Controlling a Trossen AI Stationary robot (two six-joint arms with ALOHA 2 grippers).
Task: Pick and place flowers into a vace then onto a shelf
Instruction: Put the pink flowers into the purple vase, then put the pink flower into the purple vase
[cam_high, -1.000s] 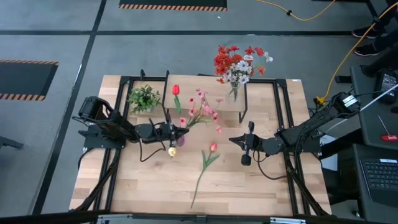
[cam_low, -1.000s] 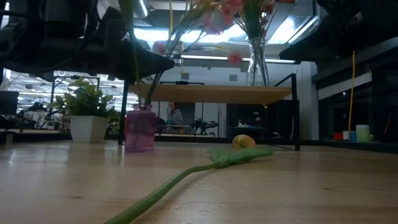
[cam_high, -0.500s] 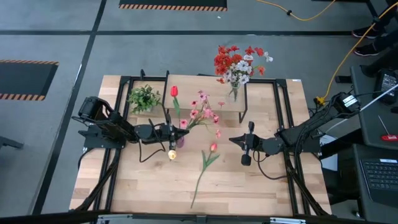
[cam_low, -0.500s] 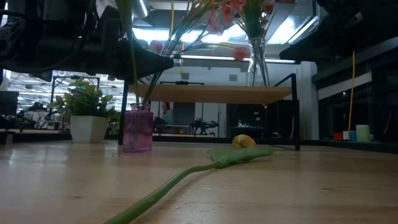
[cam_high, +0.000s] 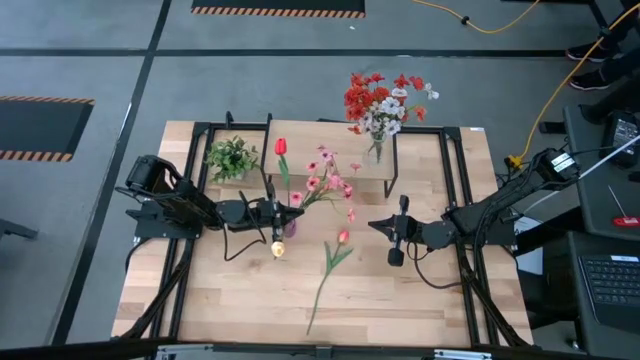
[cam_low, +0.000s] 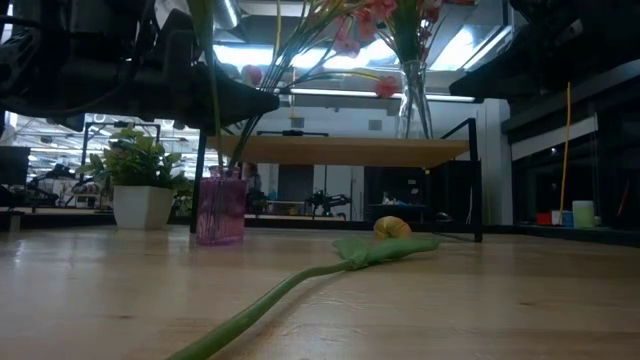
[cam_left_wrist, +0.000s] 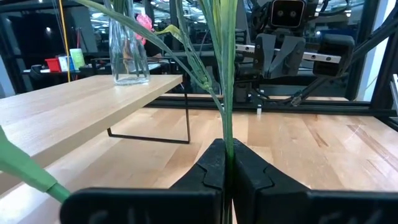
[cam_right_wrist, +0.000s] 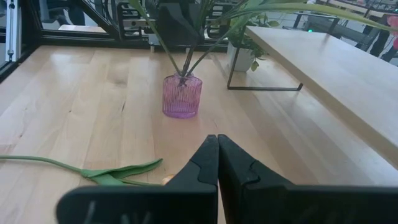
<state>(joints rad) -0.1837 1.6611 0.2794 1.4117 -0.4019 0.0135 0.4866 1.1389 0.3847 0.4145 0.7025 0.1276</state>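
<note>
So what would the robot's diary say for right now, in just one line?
left end effector: shut on flower stem above purple vase | right end effector: shut, holding nothing | tulip: lying on table

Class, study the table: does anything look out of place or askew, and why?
One pink tulip lies flat on the tabletop, outside any vase, near the shut right gripper. The other flowers stand in the purple vase or the glass vase on the shelf. The left gripper is shut on a green stem.
</note>
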